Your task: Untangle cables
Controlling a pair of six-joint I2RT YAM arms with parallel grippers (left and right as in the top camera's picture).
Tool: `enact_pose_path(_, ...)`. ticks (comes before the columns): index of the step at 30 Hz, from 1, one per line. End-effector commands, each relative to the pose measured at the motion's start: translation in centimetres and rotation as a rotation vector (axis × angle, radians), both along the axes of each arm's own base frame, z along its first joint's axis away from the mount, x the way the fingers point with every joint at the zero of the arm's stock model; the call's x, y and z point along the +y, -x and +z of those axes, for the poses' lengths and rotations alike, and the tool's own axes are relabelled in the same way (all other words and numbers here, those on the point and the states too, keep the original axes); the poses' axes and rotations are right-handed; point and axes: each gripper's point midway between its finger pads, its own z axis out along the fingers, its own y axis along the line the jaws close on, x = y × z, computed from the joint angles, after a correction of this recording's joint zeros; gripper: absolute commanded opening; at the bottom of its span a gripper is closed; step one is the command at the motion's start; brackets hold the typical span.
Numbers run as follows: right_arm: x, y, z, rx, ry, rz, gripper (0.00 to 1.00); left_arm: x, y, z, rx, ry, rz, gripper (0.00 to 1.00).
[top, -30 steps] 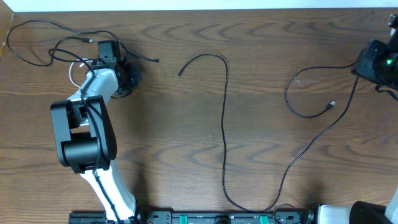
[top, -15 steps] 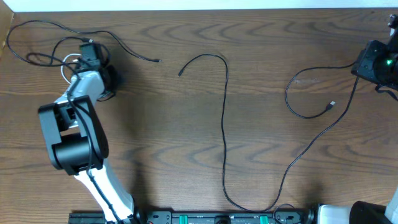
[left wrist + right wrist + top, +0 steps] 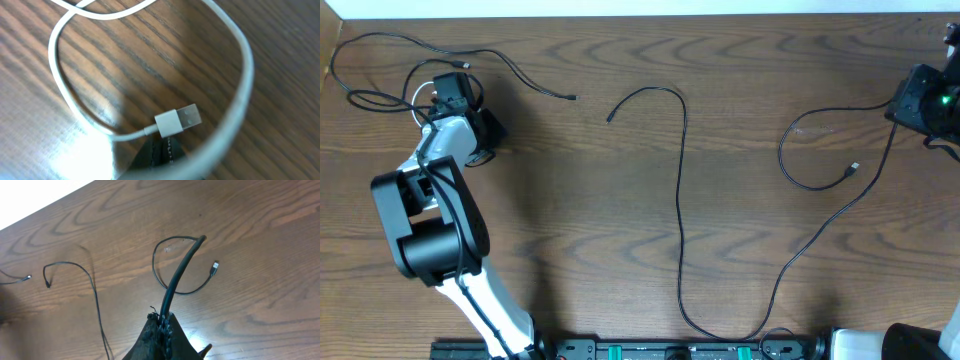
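Far left of the table, my left gripper pinches the white cable shut. Its loop and plug lie on the wood near loose black cables. At far right, my right gripper clamps a looping black cable.

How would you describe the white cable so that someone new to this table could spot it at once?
Look to the far left corner of the wooden table, where the left gripper sits among looping black cables. Under it curls the white cable, ending in a flat USB plug. It is the only white cord; all others are black.
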Motion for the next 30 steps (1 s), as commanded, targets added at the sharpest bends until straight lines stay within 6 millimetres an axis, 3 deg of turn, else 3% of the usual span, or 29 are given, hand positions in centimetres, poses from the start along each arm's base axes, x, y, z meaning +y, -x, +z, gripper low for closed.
enact_pose_path(1, 0.1, -0.1, 0.0, -0.002, -0.001, 0.017, 0.01, -0.9, -0.8, 5.6, -0.117, 0.014, -0.04, 0.09)
enact_pose_path(3, 0.2, -0.1, 0.0, -0.003, -0.006, 0.017, 0.01, -2.1, -1.3, 8.0, -0.183, 0.062, -0.078, 0.16)
enact_pose_path(7, 0.6, -0.1, 0.0, -0.006, -0.024, 0.029, 0.01, -6.2, -1.9, 14.1, -0.354, 0.22, -0.216, 0.51)
enact_pose_path(10, 0.6, -0.1, 0.0, -0.006, -0.024, 0.029, 0.01, -9.4, -1.6, 18.0, -0.453, 0.331, -0.33, 0.63)
enact_pose_path(11, 0.6, -0.1, 0.0, -0.006, -0.024, 0.029, 0.01, -10.8, -1.3, 19.2, -0.475, 0.375, -0.374, 0.72)
enact_pose_path(13, 0.6, -0.1, 0.0, -0.006, -0.024, 0.029, 0.01, -13.0, -0.5, 20.4, -0.485, 0.438, -0.433, 0.79)
enact_pose_path(14, 0.6, -0.2, 0.1, -0.008, -0.023, 0.029, 0.01, -15.3, 0.5, 20.5, -0.453, 0.492, -0.478, 0.8)
enact_pose_path(20, 0.5, -0.3, 0.1, -0.013, -0.022, 0.028, 0.01, -20.7, 5.7, 16.2, -0.143, 0.578, -0.489, 0.86)
enact_pose_path(21, 0.5, -0.3, 0.1, -0.013, -0.022, 0.028, 0.01, -21.4, 6.8, 15.3, -0.079, 0.579, -0.488, 0.87)
enact_pose_path(22, 0.5, -0.3, 0.1, -0.013, -0.022, 0.028, 0.01, -23.3, 9.4, 13.9, 0.057, 0.576, -0.509, 0.87)
enact_pose_path(27, 0.5, -0.3, 0.1, -0.013, -0.022, 0.029, 0.01, -27.8, 14.2, 12.4, 0.251, 0.547, -0.619, 0.87)
enact_pose_path(30, 0.5, -0.3, 0.1, -0.013, -0.022, 0.029, 0.01, -29.4, 15.9, 11.4, 0.315, 0.463, -0.669, 0.87)
